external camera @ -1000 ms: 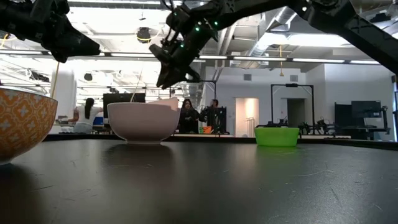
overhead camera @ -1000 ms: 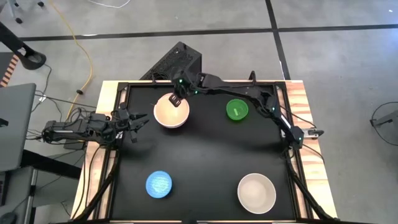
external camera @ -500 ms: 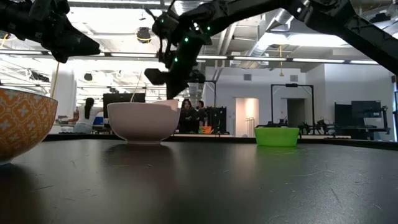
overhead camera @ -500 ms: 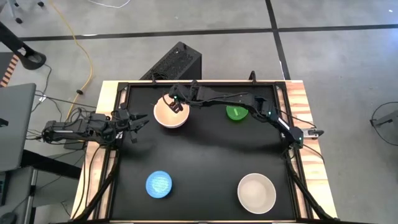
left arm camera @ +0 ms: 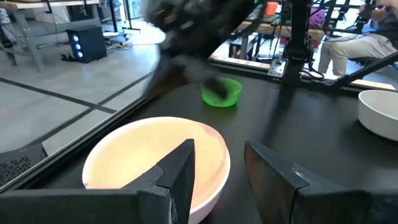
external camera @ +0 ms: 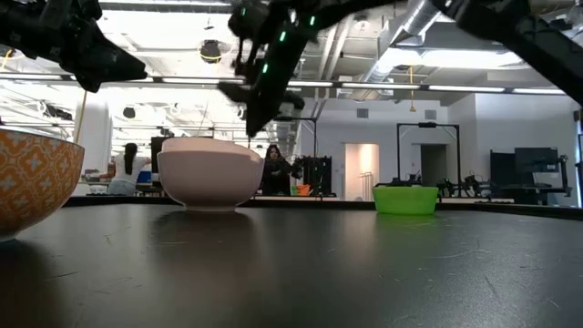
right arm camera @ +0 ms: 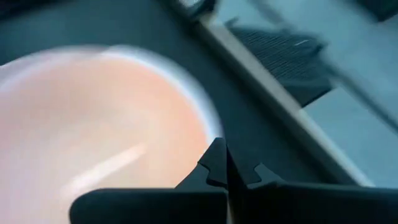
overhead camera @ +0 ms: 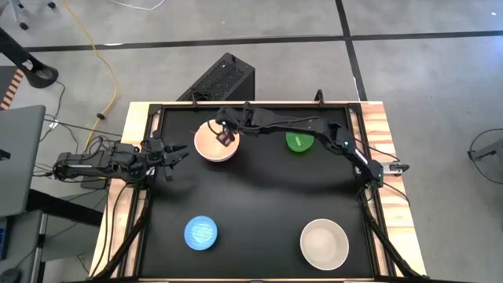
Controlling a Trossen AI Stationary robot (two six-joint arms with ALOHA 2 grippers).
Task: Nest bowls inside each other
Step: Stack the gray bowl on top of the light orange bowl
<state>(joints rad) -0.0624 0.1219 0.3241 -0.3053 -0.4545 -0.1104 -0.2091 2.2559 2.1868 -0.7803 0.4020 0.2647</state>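
A pale pink bowl [overhead camera: 211,148] [external camera: 209,178] [left arm camera: 155,155] stands on the black table at the far left. My right gripper [overhead camera: 226,138] [external camera: 249,132] [right arm camera: 224,158] reaches down to its far right rim, shut. The green bowl [overhead camera: 299,141] [external camera: 405,199] sits to its right. The light blue bowl [overhead camera: 200,233] sits near left and a white bowl [overhead camera: 324,242] near right. My left gripper [overhead camera: 174,153] [left arm camera: 217,177] hovers open and level at the table's left edge, pointing at the pink bowl. My right gripper is shut at the pink bowl's rim [right arm camera: 210,127], on its far right part, slanting down from the far right. The fingers hide the contact itself, so I cannot see the wall between them. The bowl's foot [external camera: 209,208] rests on the table, with a second bowl inside it.
A bowl wall with an orange pattern [external camera: 36,178] shows close at the left of the low view. A raised black frame [overhead camera: 157,110] runs round the table. The middle of the table between the bowls is bare black surface. People sit in the room behind.
My right gripper has come from above the pink bowl's far rim a little toward the near edge and down, has turned at the wrist and has shut. In the low view the pink bowl now shows a second bowl's rim above its near rim. Its foot has stayed in place.
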